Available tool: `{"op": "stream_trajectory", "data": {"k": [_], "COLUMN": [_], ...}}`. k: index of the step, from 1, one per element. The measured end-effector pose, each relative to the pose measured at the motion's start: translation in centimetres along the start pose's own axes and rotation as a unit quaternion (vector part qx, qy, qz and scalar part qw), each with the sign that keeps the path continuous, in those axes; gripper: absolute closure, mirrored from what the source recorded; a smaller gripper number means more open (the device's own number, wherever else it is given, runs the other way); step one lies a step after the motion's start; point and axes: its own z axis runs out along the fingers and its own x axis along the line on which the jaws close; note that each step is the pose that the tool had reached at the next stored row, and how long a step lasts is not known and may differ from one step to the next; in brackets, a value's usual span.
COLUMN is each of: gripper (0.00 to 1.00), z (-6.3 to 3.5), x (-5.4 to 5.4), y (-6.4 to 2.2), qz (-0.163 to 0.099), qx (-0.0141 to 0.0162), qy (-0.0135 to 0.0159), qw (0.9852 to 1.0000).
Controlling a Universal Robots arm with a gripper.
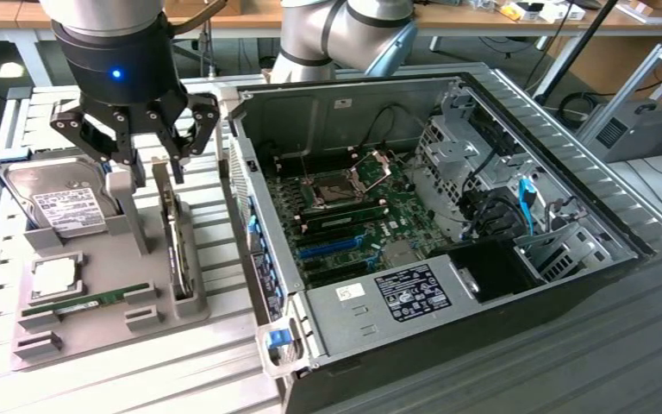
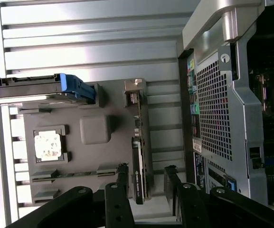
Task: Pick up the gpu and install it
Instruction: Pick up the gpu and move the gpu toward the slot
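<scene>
The gpu [image 1: 175,237] stands on edge in a slot of the grey holder tray [image 1: 101,259], left of the open computer case in the exterior view. It is a thin card with a black cooler face [image 2: 140,173] and a metal bracket end [image 2: 135,95]. My gripper [image 1: 151,164] hangs right over the card. In the wrist view the gripper [image 2: 145,178] is open, with one finger on each side of the card and a small gap between each finger and it. Nothing is held.
On the same tray sit a silver hard drive [image 1: 61,197] in a blue frame, a processor chip [image 1: 53,278] and a narrow memory stick [image 1: 84,299]. The open computer case [image 1: 607,224] with its motherboard [image 1: 343,216] lies to the exterior view's right; its rear panel [image 2: 217,109] is close beside the card.
</scene>
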Motion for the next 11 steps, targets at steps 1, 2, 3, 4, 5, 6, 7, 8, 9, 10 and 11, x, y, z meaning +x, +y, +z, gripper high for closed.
{"op": "stream_trajectory", "data": {"k": [1,2,3,4,5,6,7,8,9,10,11], "gripper": [0.56,0.56,0.56,0.56,0.56,0.56,0.56,0.56,0.56,0.56,0.56], "z": [0.0,0.04,0.22,0.41,0.66,0.86,1.04,1.21,1.5,1.68,1.87], "x": [0.0,0.0,0.0,0.0,0.0,0.0,0.0,0.0,0.0,0.0,0.0], "y": [0.0,0.0,-0.01,-0.02,-0.04,-0.05,-0.06,-0.07,-0.08,-0.09,-0.1], "qz": [0.0,0.0,0.0,0.0,0.0,0.0,0.0,0.0,0.0,0.0,0.0], "qx": [0.0,0.0,-0.0001,0.0,0.0,0.0,0.0,0.0,0.0,0.0,0.0], "qy": [0.0,0.0,0.0,0.0,0.0,0.0,0.0,0.0,0.0,0.0,0.0], "qw": [1.0,1.0,1.0,1.0,1.0,1.0,1.0,1.0,1.0,1.0,1.0]}}
